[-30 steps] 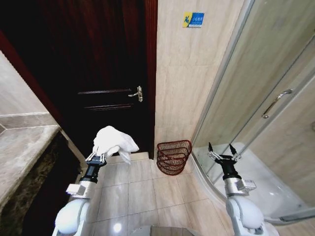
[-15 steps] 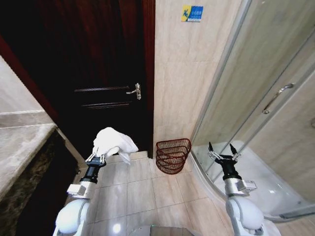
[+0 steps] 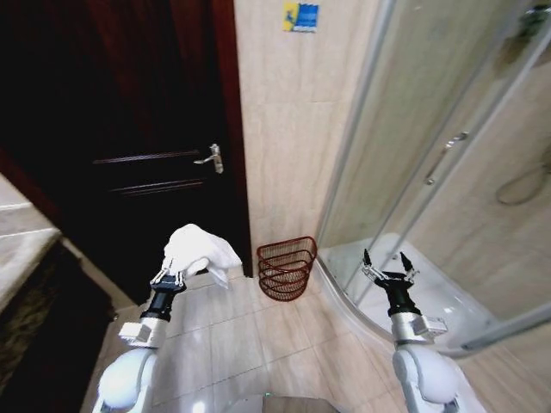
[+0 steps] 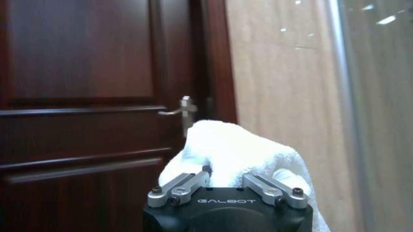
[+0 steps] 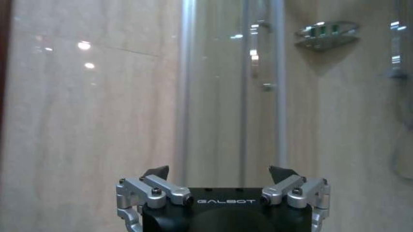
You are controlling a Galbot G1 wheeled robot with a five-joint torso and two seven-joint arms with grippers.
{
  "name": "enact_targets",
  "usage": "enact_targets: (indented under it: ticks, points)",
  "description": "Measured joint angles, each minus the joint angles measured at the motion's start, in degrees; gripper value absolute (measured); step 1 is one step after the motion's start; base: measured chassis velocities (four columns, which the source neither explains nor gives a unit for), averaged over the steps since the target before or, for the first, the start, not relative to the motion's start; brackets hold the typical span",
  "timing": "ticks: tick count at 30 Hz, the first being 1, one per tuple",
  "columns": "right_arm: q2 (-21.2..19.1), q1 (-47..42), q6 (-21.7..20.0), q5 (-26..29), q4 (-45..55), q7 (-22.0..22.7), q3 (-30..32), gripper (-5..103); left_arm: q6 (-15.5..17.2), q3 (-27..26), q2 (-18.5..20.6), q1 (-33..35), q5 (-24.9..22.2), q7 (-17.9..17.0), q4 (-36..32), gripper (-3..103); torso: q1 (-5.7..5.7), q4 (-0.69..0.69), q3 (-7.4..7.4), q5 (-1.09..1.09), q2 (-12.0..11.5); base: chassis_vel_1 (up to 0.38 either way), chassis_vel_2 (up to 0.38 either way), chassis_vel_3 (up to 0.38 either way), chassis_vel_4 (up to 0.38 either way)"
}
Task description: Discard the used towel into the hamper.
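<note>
White towel (image 3: 200, 249) is bunched into a soft lump and sits in the left gripper (image 3: 169, 278), whose fingers are clenched on its lower folds; in the left wrist view the cloth (image 4: 240, 153) rises over the two finger links and hides the tips. This gripper is held up in the air, to the left of the hamper (image 3: 286, 267) and a little nearer to the robot, and the towel does not touch it.

The hamper (dark red open bands, narrower toward the base) stands on the tiled floor (image 3: 241, 335), touching or almost touching the beige wall (image 3: 293, 129) behind it. Left of the hamper is the dark wooden door (image 3: 129, 146) with a metal handle (image 3: 211, 158). Right of the hamper begins the curved glass shower (image 3: 430, 172), its white tray (image 3: 430, 288) starting just beside the basket.

The right gripper (image 3: 386, 268) is held up well to the right of the hamper, in front of the shower tray. Its fingers (image 5: 154, 172) are spread wide and hold nothing. High on the wall above the hamper is a small blue and yellow sign (image 3: 300, 16).
</note>
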Motion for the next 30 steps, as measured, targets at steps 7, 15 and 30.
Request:
enact_targets:
  ticks: [7, 15, 30]
  points:
    - [0.34, -0.14, 0.00, -0.34, -0.18, -0.14, -0.61, 100, -0.23, 0.25, -0.22, -0.36, -0.33, 0.81, 0.92, 6, -0.58, -0.01, -0.71, 0.00, -1.30, -0.119, -0.126, -0.112, -0.119]
    - [0.35, 0.40, -0.01, -0.39, -0.78, -0.18, -0.37, 100, -0.41, 0.34, -0.04, -0.62, -0.80, 1.59, 2.22, 6, -1.11, 0.00, -1.33, 0.00, -2.45, -0.043, -0.053, -0.057, -0.053]
    - [0.31, 0.72, 0.13, -0.37, -1.58, -0.24, -0.33, 100, -0.44, 0.23, -0.06, -0.99, -0.97, 1.35, 3.37, 6, -2.90, 0.00, -3.58, 0.00, -6.50, 0.000, 0.000, 0.000, 0.000]
